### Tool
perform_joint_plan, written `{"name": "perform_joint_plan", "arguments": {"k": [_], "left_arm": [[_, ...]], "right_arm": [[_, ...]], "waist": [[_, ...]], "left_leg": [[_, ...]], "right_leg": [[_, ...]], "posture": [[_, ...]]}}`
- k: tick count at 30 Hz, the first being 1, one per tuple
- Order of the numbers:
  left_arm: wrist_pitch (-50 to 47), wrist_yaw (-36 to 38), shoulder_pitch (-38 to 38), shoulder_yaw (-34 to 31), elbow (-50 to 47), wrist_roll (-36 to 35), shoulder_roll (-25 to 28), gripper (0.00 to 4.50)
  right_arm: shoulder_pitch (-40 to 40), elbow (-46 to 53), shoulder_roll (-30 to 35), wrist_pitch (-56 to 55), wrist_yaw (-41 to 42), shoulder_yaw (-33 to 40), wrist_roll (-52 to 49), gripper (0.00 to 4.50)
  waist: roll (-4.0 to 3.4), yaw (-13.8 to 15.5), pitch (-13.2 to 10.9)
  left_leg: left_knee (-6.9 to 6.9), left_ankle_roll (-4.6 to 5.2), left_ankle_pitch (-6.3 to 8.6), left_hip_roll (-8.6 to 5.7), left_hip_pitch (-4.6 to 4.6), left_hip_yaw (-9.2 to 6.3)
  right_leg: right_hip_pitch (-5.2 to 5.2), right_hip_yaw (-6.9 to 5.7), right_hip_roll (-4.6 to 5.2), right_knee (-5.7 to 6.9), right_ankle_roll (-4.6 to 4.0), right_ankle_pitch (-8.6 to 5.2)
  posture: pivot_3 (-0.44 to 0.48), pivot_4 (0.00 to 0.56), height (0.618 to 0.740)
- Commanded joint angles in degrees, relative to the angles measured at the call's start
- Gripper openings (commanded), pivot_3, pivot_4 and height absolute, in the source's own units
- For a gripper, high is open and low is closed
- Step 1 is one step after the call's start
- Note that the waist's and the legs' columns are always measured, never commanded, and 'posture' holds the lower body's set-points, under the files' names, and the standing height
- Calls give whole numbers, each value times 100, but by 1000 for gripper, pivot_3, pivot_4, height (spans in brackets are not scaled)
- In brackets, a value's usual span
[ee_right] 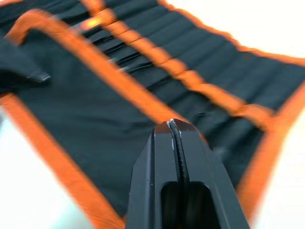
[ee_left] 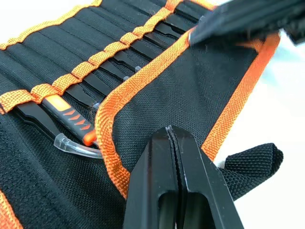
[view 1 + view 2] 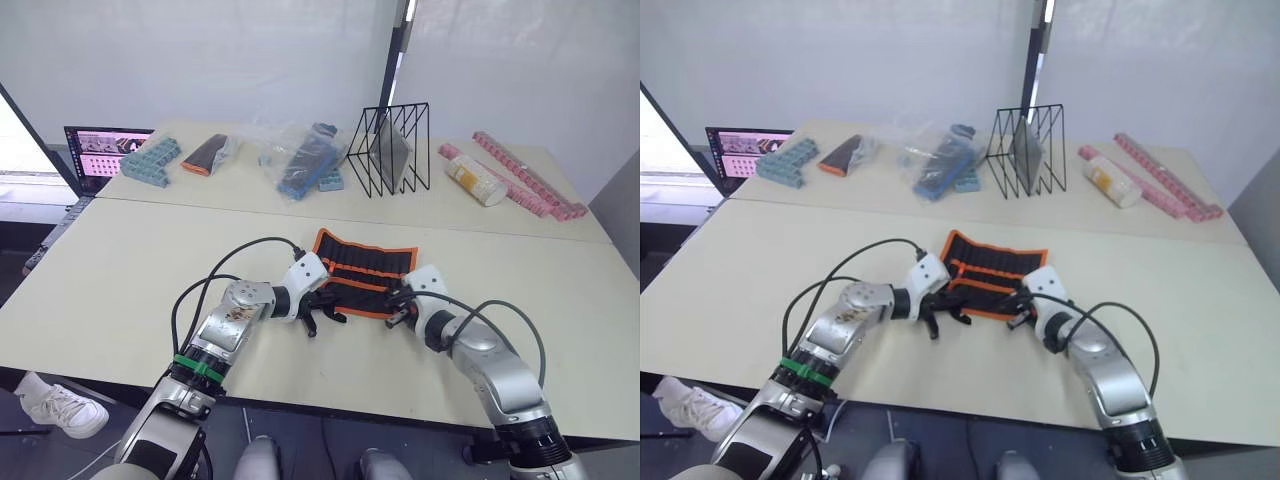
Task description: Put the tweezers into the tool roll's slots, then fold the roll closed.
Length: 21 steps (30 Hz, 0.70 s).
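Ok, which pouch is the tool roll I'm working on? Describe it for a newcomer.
On the near table, between the left gripper and right gripper, lies the tool roll, spread open. Unlike the plastic-wrapped pouch on the far table, it is unwrapped, showing orange-trimmed slots.

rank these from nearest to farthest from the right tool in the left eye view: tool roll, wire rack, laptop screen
1. The tool roll, spread on the near table right beside the right tool.
2. The wire rack, on the far table, ahead of that tool.
3. The laptop screen, off the far left corner, farthest away.
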State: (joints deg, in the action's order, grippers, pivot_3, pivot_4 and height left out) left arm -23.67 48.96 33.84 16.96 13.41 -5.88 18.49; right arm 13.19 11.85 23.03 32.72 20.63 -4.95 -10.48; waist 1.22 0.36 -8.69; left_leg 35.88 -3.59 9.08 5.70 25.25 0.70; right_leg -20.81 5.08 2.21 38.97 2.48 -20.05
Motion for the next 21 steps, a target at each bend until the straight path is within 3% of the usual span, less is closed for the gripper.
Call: {"name": "perform_joint_plan", "arguments": {"k": [1,7,12,16,21], "left_arm": [[-6,-15,-119,66,195,118,15,0],[140,-10,-47,-26,214,53,-21,0],[265,135,-38,-191,-121,-216,-102,0],[248,245,-47,-255,-473,-398,-150,0],[270,260,29,-325,-665,-489,-185,0]], "right_arm": [[22,101,-34,-22,-15,132,22,22],[41,85,-84,-129,8,157,58,22],[250,217,-154,-473,373,723,-500,22],[364,39,184,-153,678,1241,-877,22],[485,-260,555,1188,1123,1957,-2008,1541]], "waist": [[0,-2,0],[0,-1,0],[0,-2,-1],[0,13,-1],[0,31,-1]], "left_leg": [[0,0,0,0,0,0],[0,0,0,0,0,0],[-1,0,0,0,3,1],[-3,0,0,-2,10,1],[-3,9,5,-6,15,0]], "right_leg": [[0,0,0,0,0,0],[0,1,0,0,0,0],[-3,2,0,0,1,0],[-11,4,0,0,1,0],[-10,11,0,0,0,0]], "posture": [[0,150,713],[0,150,713],[0,150,713],[0,150,713],[0,150,713]]}}
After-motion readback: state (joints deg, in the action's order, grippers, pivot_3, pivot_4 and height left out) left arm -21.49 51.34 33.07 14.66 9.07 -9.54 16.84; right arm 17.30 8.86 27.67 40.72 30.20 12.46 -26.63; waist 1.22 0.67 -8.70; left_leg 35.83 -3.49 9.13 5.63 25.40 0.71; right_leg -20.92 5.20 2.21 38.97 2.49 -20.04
